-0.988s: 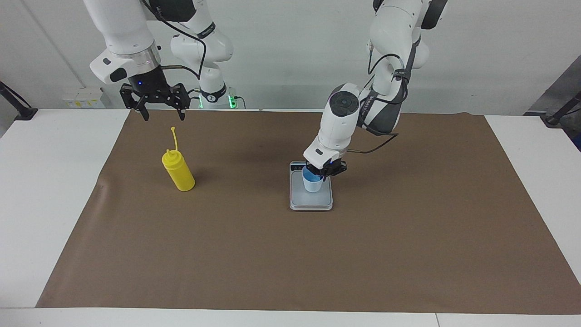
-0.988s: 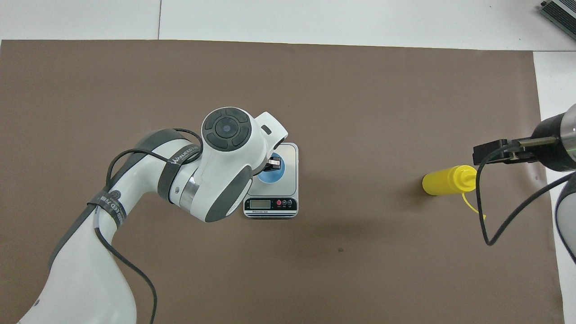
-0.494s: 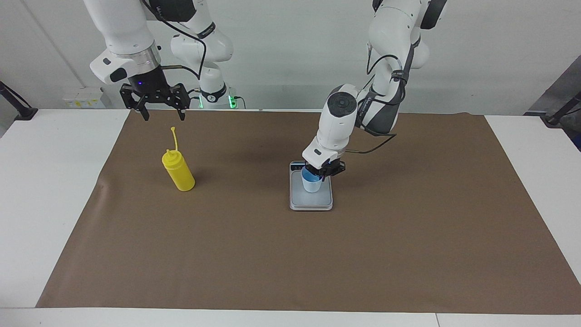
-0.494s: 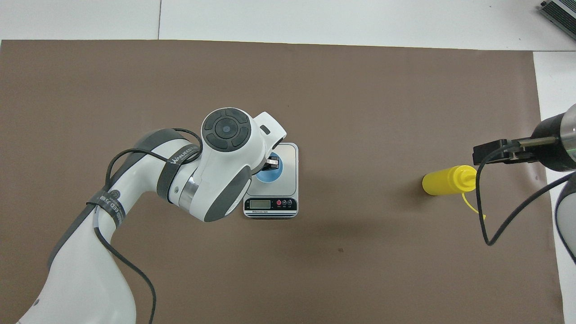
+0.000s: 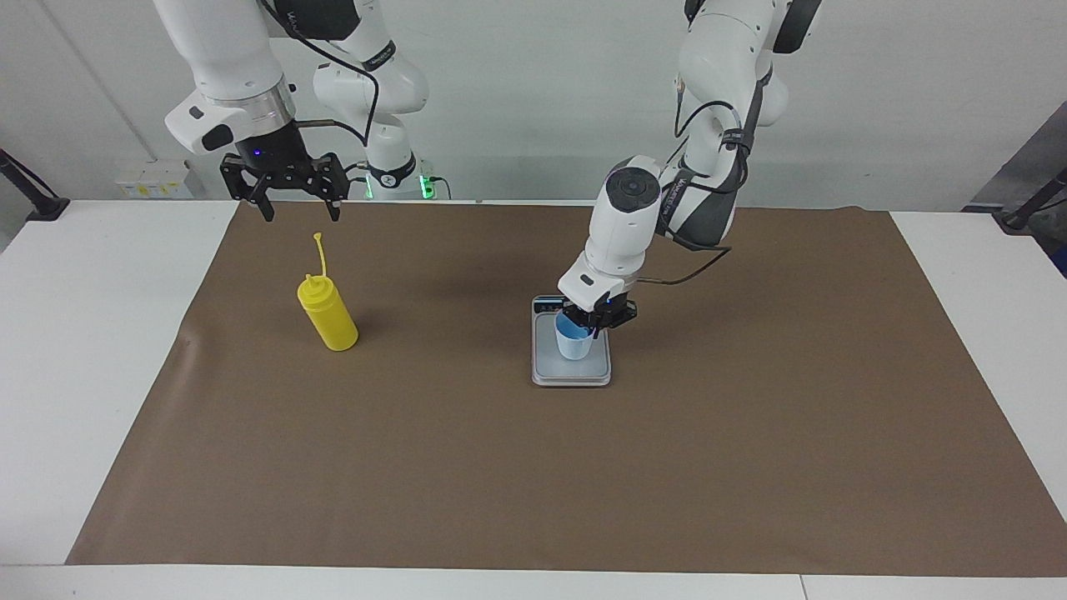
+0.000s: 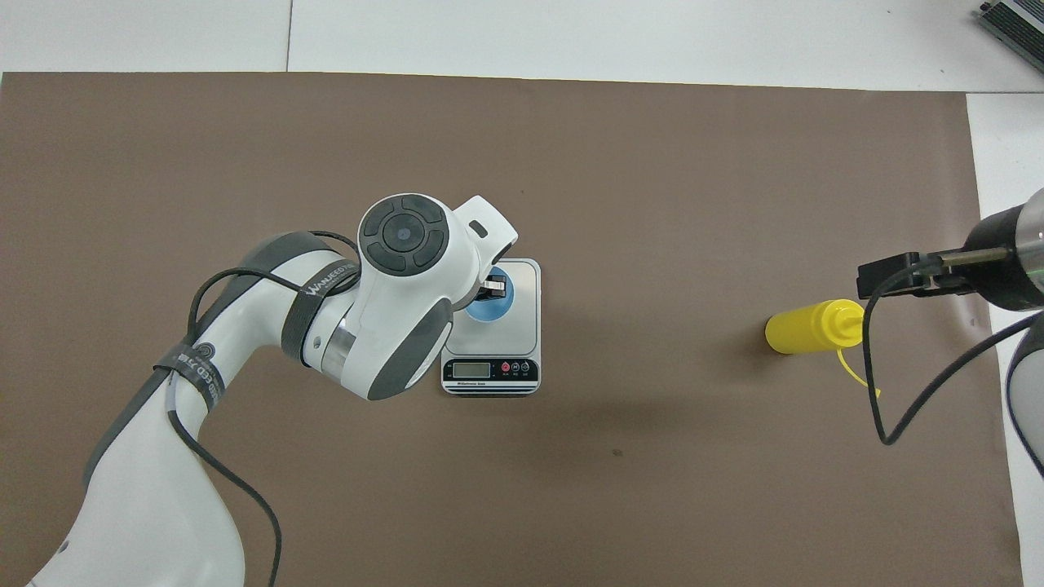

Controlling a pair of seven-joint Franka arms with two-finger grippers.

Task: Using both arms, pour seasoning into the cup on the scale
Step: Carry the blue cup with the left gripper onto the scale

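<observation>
The light blue cup is on the silver-grey scale, near the middle of its platform. My left gripper reaches down from above and is shut on the cup's rim, on the side toward the left arm's end. The yellow seasoning bottle stands upright toward the right arm's end of the table, its cap strap sticking up. My right gripper hangs open in the air above the mat, beside the bottle's top, and holds nothing.
A brown mat covers most of the white table. The scale's display strip faces the robots. A black cable loops down from the right arm near the bottle.
My left gripper has shifted the cup slightly on the scale, a little away from the robots, staying shut on it. The right arm and the bottle have not moved.
</observation>
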